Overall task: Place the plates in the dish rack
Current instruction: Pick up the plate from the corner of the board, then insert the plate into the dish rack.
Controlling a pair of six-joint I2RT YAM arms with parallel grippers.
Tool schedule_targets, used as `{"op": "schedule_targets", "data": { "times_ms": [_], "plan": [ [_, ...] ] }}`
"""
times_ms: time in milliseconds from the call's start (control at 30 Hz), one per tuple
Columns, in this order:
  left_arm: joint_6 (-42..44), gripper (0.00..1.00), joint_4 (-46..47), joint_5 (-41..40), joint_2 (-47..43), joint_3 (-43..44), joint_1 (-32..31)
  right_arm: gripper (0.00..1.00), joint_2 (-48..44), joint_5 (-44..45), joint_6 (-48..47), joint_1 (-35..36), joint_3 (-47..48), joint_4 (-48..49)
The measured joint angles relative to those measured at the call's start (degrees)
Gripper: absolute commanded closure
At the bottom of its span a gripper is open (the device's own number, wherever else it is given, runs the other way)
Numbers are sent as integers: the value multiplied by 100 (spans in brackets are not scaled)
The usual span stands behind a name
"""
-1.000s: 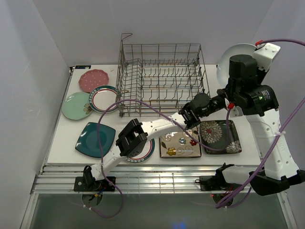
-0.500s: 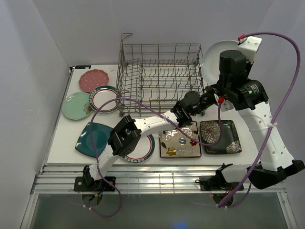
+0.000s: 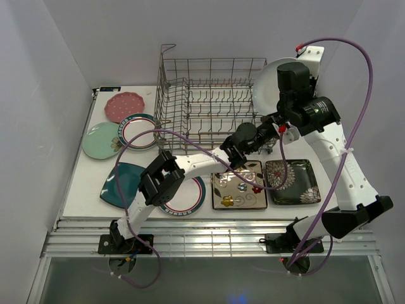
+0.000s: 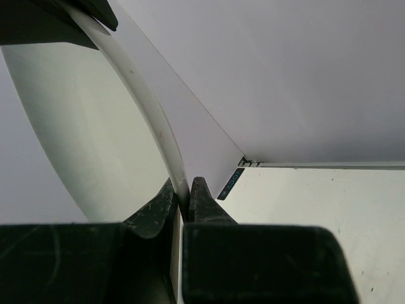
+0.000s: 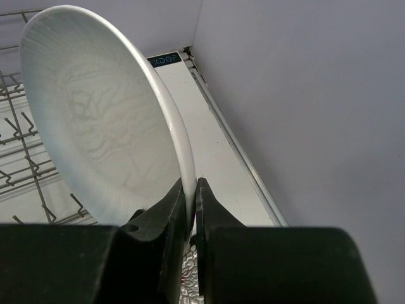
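The white plate [image 3: 268,85] hangs on edge in the air by the right far corner of the rack [image 3: 215,61], not yet among the tines. The right claw [image 5: 188,185] is pinched shut on its thin rim, and the left claw [image 4: 184,190] is nipped onto the rim at another spot. That double hold is the main risk. If the two arms move out of step, the plate could twist, slide out of one pinch, or crack. A rim-only hold on glazed ware looks likely to slip. Coming down, the edge could strike the rack's side wire or land across the tines and tip. A drop could hit the dark floral square [image 3: 296,178] on the surface [image 3: 85,193] below. I count eight plates: the white one aloft and seven lying flat. These are a pink dotted plate [image 3: 124,106], a mint green plate [image 3: 100,140], a rimmed round [image 3: 140,130], another rimmed round [image 3: 193,197], a teal square [image 3: 126,183], a brown floral square [image 3: 239,190], and the dark one. There is one rack, holding no plates, and two arms.
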Motion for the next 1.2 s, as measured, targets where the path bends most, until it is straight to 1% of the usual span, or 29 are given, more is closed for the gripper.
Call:
{"op": "schedule_targets", "data": {
  "times_ms": [300,533,1200],
  "plan": [
    [-293,100,-92,35,-90,-109,74,92,153,-13,-37,4,0,87],
    [-577,100,-190,142,-76,-107,216,92,380,37,-116,4,0,332],
    [-1034,100,-96,334,225,116,280,92,573,120,-409,-114,-101,538]
  ]
}}
